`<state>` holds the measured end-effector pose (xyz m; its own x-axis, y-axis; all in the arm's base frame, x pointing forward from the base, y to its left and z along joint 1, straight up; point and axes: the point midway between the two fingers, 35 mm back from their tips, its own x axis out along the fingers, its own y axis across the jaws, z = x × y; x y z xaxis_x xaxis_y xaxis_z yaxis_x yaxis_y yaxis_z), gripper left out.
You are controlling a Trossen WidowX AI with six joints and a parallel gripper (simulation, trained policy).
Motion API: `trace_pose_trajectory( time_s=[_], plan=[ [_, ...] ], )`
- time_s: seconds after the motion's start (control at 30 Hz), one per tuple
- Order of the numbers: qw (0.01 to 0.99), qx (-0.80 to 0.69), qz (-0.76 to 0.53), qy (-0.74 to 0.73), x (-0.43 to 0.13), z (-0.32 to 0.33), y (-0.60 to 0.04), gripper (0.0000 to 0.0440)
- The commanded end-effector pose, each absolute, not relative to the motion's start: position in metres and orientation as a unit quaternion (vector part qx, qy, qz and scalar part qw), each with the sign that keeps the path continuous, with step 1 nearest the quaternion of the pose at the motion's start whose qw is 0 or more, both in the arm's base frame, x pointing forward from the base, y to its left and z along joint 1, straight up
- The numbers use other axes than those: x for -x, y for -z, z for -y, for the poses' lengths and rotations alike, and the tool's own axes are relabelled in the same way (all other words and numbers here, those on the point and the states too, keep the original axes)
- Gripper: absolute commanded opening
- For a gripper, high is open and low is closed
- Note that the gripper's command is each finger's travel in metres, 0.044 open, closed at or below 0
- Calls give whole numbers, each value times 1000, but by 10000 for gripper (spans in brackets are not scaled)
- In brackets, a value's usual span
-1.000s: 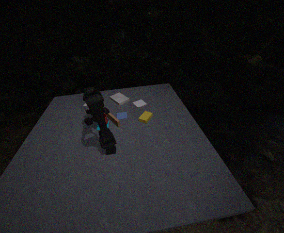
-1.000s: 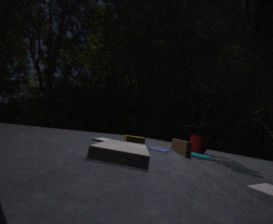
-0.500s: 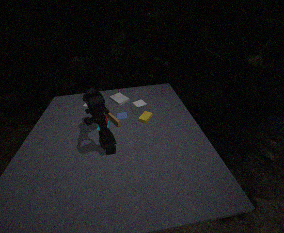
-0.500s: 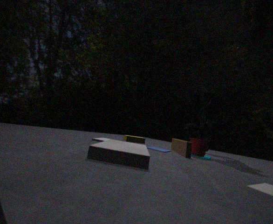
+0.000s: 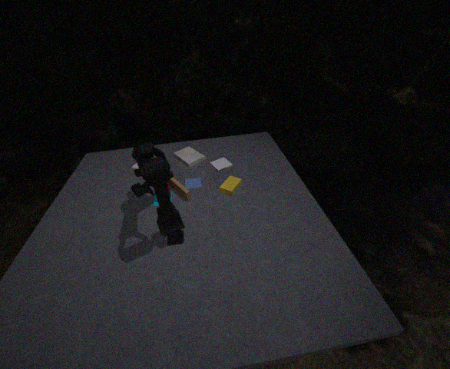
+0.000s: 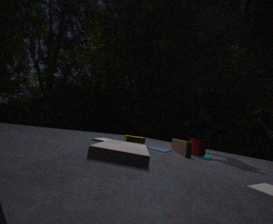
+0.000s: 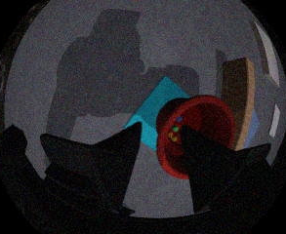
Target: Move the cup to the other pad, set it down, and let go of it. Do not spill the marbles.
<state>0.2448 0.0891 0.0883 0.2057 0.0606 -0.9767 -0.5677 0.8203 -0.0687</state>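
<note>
A: Pos. check, top view, L to R. Begin.

B: Far L: pale slab [image 5: 135, 166] [image 6: 269, 189], partly behind the arm [image 5: 153, 171]. Arm extends over the surface [image 5: 256, 257] [image 6: 83, 188] [image 7: 35, 63].

A: End effector [image 7: 161, 128] state?

B: Fingers spread, not pressed tog. Wrist view: L fingertip outside the cup [image 5: 169, 189] [image 6: 198, 147] [image 7: 221, 109], R fingertip over its mouth. No pinch on cup wall. Ext. view: too dark to read fingers.

A: Cup loc.?

B: Upright on cyan pad [image 5: 156, 204] [image 6: 206, 157] [image 7: 152, 104]. Marbles [image 7: 175, 132] (blue, green, orange, yellow) inside, vis. in wrist view.

A: Next, R of cup.

B: Wooden block [image 5: 180, 189] [image 6: 181, 147] [image 7: 235, 99], on edge, just beside cup. Then thick pale block [image 5: 188, 156] [image 6: 119, 154] [image 7: 267, 54], toward far edge. Then blue pad [image 5: 193, 183] [image 6: 159, 149] [image 7: 252, 128], flat, cup not on it.

A: Remaining units?

B: Thin white tile [image 5: 221, 163] [image 6: 100, 139] [image 7: 275, 120], flat. Far R: yellow block [image 5: 229, 185] [image 6: 134, 139], nearer the cam. than tile.
</note>
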Motion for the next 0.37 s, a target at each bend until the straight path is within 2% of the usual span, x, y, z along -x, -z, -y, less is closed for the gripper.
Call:
trace_pose_trajectory(
  time_s=[0.0,0.33],
  plan=[
    [755,207,-584,-216,-243,-90,-94,194],
    [779,191,-556,-217,-241,-89,-113,259]
  ],
)
